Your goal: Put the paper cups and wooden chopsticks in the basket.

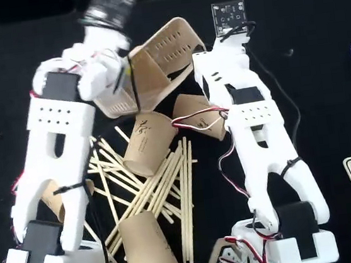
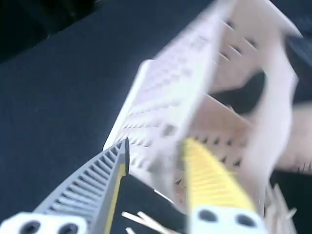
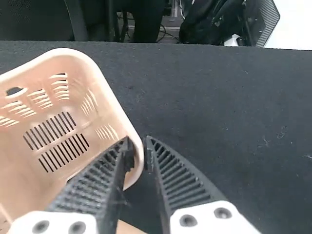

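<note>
While outstretched, right claw [image 3: 138, 143] on basket [image 3: 63, 52]

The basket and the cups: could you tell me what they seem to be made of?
The basket looks like smooth, pale peach moulded plastic, judging by its neat slotted walls. The cups seem matte brown paper, dull and unglossy.

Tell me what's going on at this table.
Both arms are at the basket, which is tipped at the far side of the table. The right gripper is pinched on its rim; the left gripper is against its perforated wall. The paper cups and wooden chopsticks lie scattered on the table between the arms, outside the basket.
</note>
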